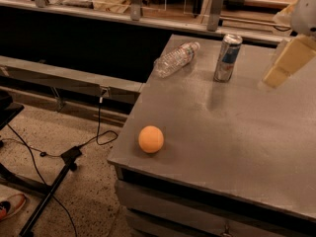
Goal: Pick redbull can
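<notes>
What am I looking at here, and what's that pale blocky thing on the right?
This is one camera view looking down on a grey table. The pale blocky thing at the right edge is the robot's gripper, the hand at the end of its right arm, hanging above the table. A redbull can stands upright near the back. Left of it, a clear plastic bottle lies on its side. An orange ball sits near the front. The can is not held; the gripper is apart from it.
</notes>
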Controlling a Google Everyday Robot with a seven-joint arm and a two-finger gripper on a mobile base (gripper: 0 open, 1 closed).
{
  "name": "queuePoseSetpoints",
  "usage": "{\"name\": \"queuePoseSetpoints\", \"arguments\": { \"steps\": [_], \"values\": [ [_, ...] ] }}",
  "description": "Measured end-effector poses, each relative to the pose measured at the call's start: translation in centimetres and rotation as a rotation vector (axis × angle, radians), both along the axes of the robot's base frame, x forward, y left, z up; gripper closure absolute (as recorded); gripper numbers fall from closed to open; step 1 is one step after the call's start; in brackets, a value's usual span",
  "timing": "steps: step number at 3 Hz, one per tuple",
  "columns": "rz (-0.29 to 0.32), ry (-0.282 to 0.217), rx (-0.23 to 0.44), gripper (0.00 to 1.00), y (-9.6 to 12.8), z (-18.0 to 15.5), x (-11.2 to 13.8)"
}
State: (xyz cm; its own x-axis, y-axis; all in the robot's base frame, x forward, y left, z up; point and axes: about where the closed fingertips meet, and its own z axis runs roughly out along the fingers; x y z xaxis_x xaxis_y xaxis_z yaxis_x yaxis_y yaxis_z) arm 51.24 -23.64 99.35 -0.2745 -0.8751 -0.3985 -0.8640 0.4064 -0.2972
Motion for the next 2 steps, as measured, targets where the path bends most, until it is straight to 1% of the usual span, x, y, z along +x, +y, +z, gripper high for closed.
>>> {"name": "queuePoseSetpoints", "arguments": {
  "steps": [1,2],
  "values": [
    [-0.071,-0.099,0.16,0.0,-0.7,1.1,6.3],
    [-0.106,-0.152,0.248,0.0,-0.5,0.5,10.1]
  ]
}}
